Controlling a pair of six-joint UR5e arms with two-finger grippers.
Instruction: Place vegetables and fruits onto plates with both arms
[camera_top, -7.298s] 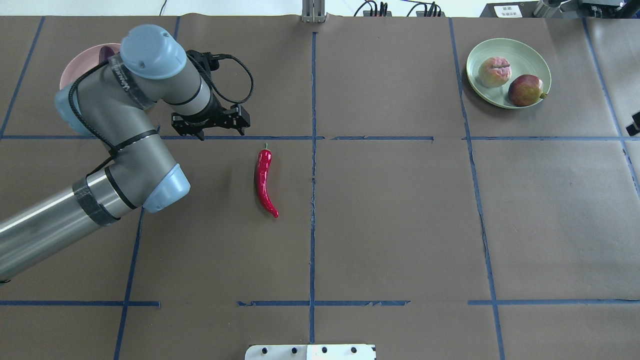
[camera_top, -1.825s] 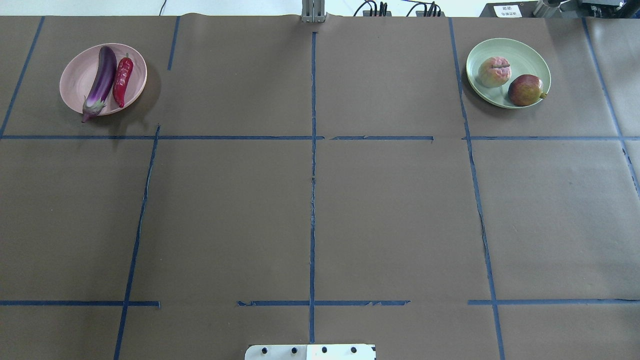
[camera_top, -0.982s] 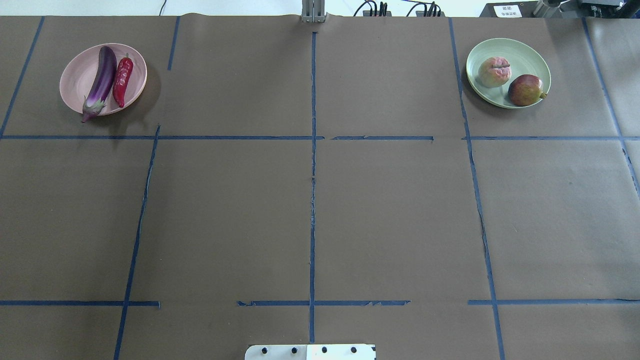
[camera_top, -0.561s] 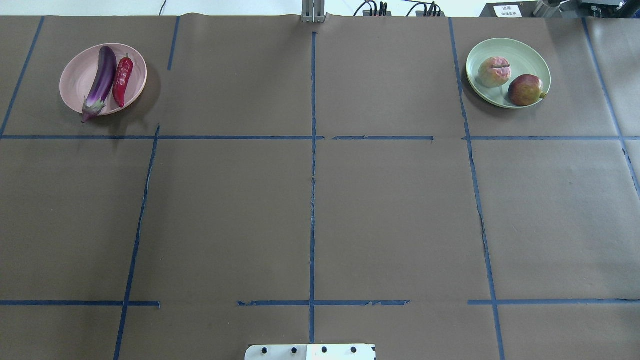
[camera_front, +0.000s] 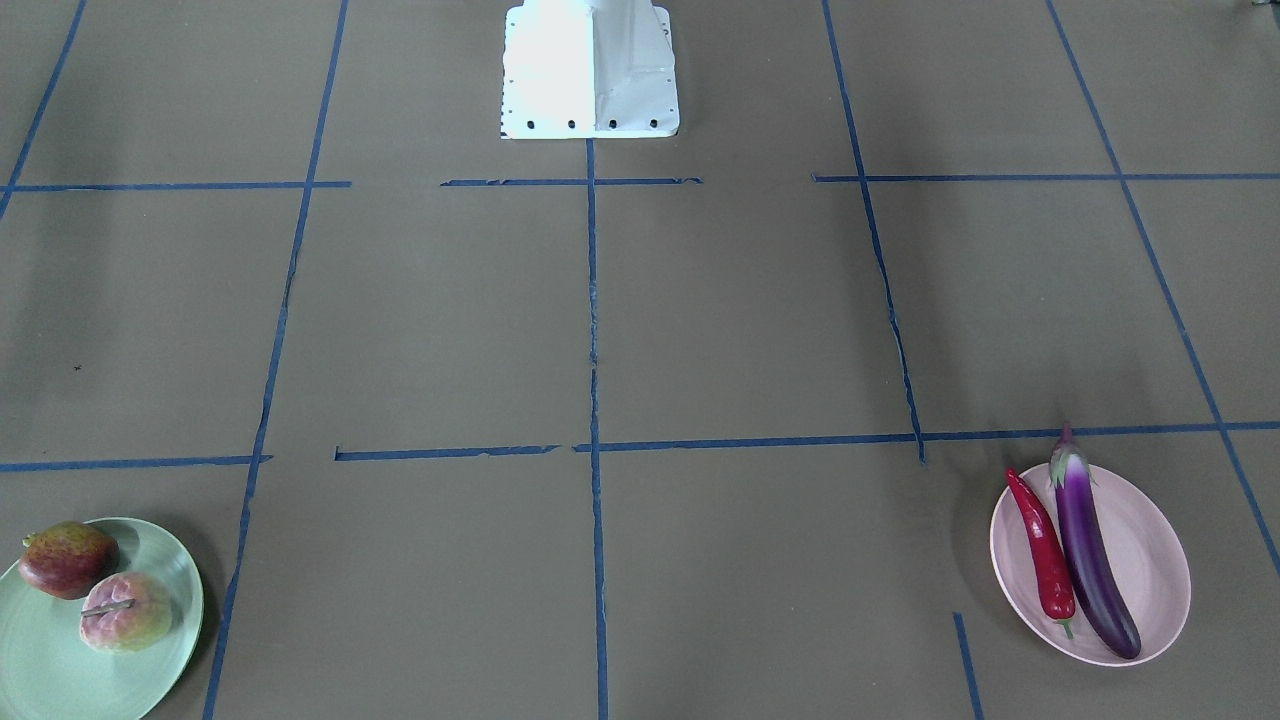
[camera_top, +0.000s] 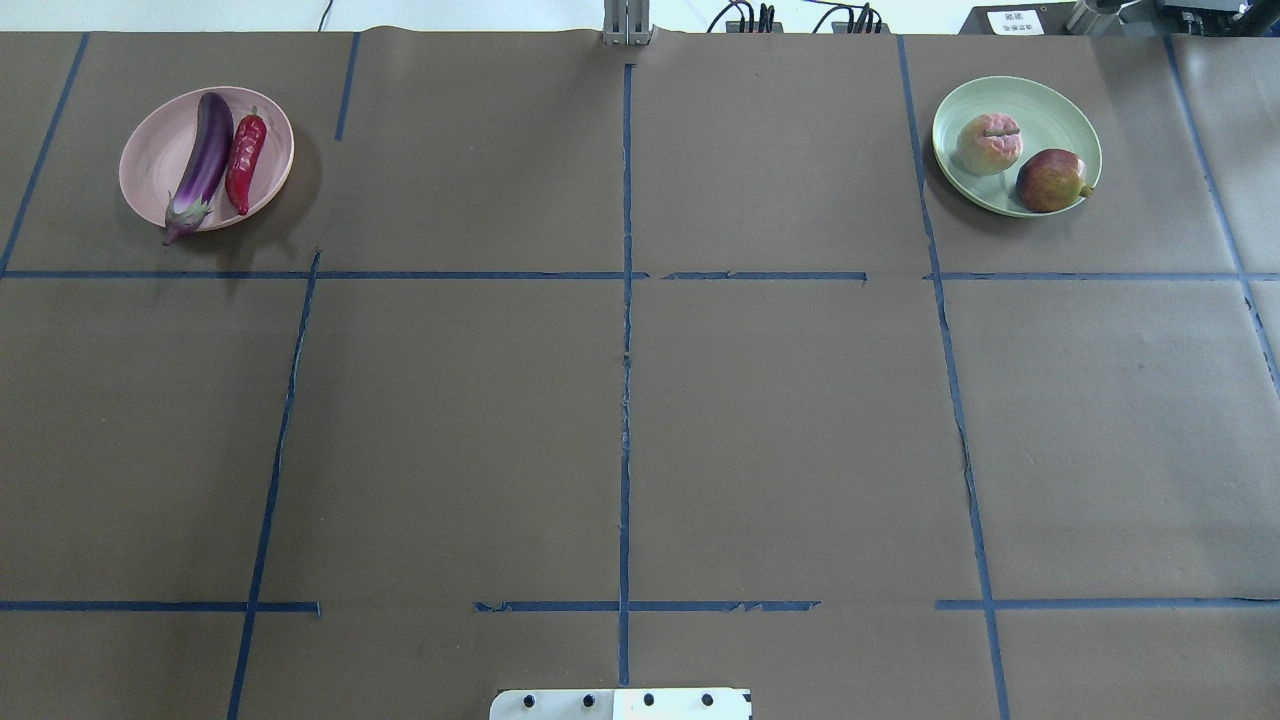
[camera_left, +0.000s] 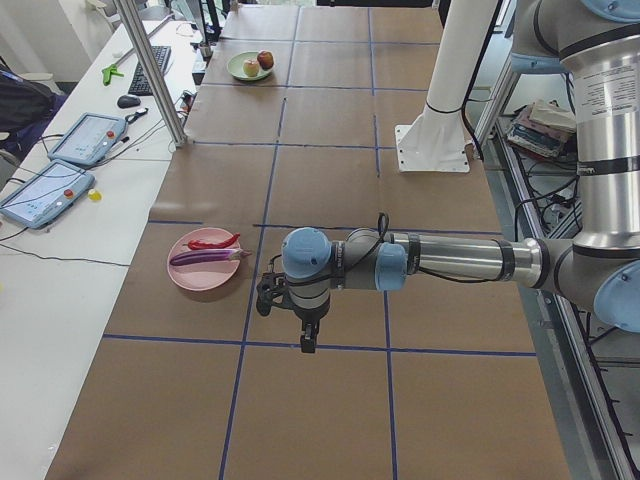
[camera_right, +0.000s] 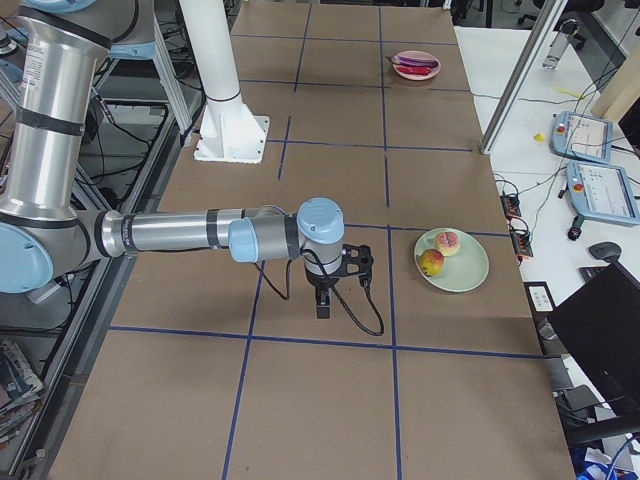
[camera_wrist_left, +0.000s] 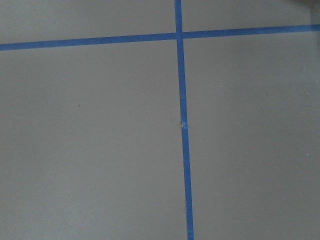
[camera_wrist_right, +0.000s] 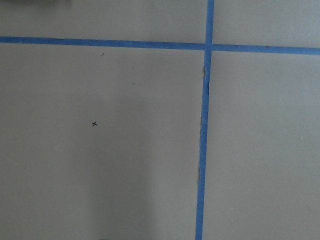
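Over brown paper (camera_top: 780, 420) crossed by blue tape, the left gripper (camera_left: 308, 342) and right gripper (camera_right: 322, 308) point straight down, each on a horizontally outstretched arm; whether either claw is open or closed I cannot tell. Farther off, the eggplant (camera_top: 205, 158) and red chili pepper (camera_top: 245, 160) lie side by side on the pink plate (camera_top: 150, 165). The pale fruit (camera_top: 988, 143) and dark red-green fruit (camera_top: 1050, 180) sit on the mint green plate (camera_top: 1060, 112).

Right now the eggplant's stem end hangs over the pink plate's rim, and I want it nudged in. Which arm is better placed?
Left. The left gripper hangs beside the pink plate holding the eggplant. The right gripper hangs at the table's other end, by the green plate.
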